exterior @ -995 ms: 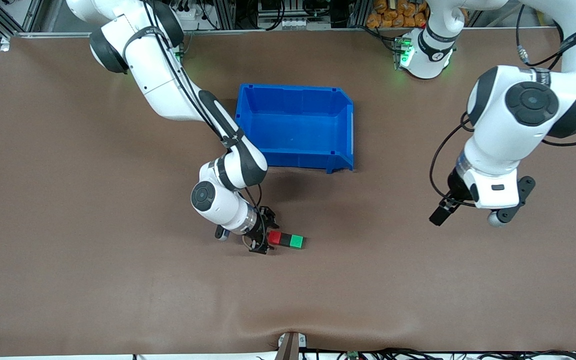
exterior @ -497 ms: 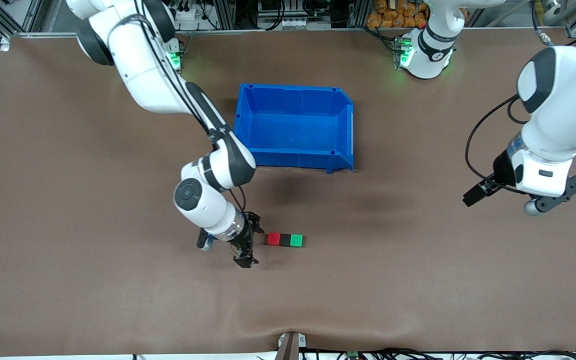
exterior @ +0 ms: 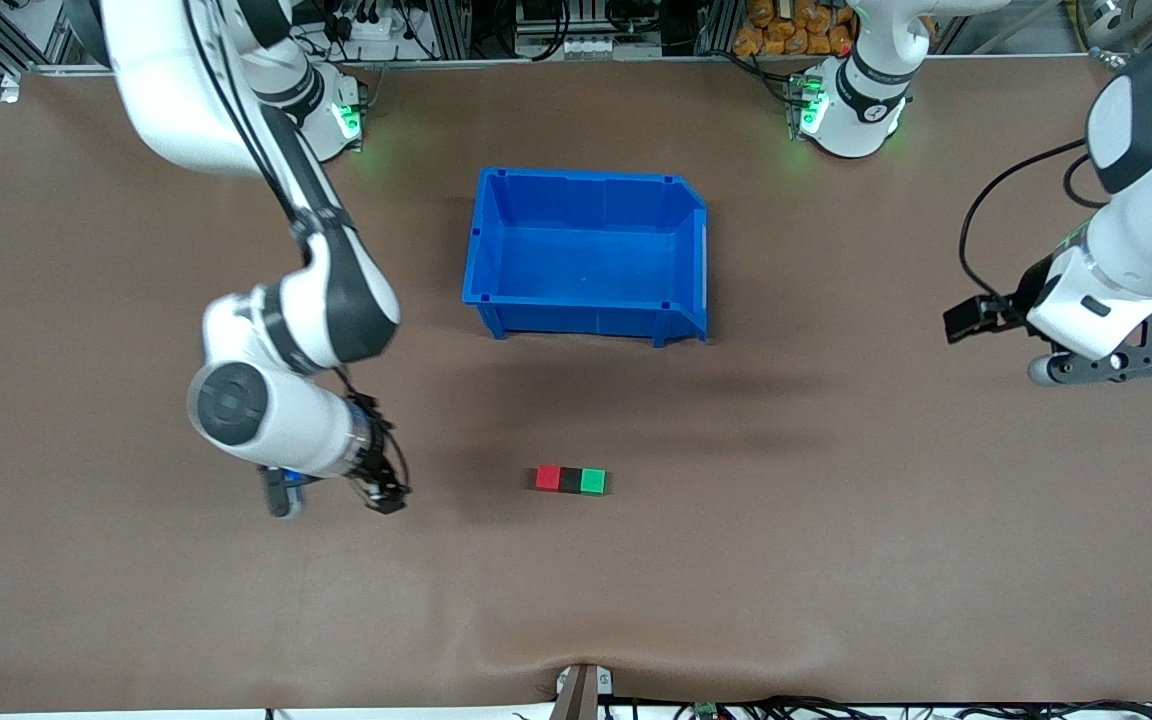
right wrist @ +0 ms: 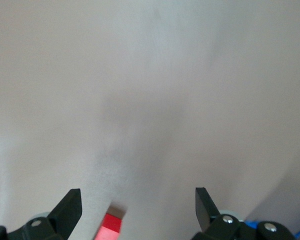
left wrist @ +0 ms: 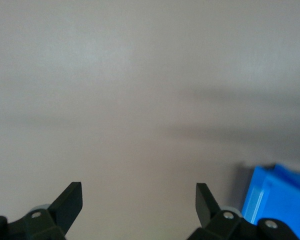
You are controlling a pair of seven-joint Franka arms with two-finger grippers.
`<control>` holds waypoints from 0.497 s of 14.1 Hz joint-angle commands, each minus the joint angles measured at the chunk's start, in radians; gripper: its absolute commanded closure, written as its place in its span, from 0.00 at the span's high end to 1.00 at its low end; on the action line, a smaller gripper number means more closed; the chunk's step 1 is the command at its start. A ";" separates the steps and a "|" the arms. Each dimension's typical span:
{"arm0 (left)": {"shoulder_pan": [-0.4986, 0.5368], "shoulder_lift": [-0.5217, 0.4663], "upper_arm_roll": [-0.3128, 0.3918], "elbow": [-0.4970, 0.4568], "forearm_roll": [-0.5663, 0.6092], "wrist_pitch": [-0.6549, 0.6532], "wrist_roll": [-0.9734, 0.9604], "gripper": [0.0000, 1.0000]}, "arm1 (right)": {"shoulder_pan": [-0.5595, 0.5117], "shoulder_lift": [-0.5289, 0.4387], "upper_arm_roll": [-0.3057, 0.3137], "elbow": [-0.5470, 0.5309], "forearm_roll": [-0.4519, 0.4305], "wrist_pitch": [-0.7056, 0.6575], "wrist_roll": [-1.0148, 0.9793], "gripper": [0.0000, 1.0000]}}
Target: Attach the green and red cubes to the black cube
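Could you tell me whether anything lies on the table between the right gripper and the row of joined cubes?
Nothing visible does. Bare table separates the open right gripper from the red cube, which sits joined to the black cube and green cube.

Both arms: glossy white shells with black joint bands and round dark grey joint caps. Black cables run along the right arm (exterior: pixel 286 200) and loop beside the left arm (exterior: pixel 1126 200). Bases glow green at the frame's top. Grippers are black; wrist views show wedge-shaped black fingers (left wrist: pixel 70 200) with silver screws (right wrist: pixel 225 218).
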 commanded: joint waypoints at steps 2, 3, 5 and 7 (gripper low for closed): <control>0.015 -0.061 -0.003 0.032 -0.011 -0.123 0.097 1.00 | -0.133 -0.139 0.021 -0.034 -0.037 -0.128 -0.286 1.00; 0.013 -0.080 -0.001 0.029 -0.011 -0.149 0.110 1.00 | -0.166 -0.172 0.021 -0.034 -0.036 -0.148 -0.390 1.00; 0.012 -0.086 -0.007 0.040 -0.007 -0.165 0.117 1.00 | -0.230 -0.232 0.021 -0.034 -0.039 -0.251 -0.685 1.00; 0.013 -0.086 -0.003 0.072 -0.007 -0.182 0.139 1.00 | -0.349 -0.280 0.065 -0.022 -0.037 -0.328 -0.926 1.00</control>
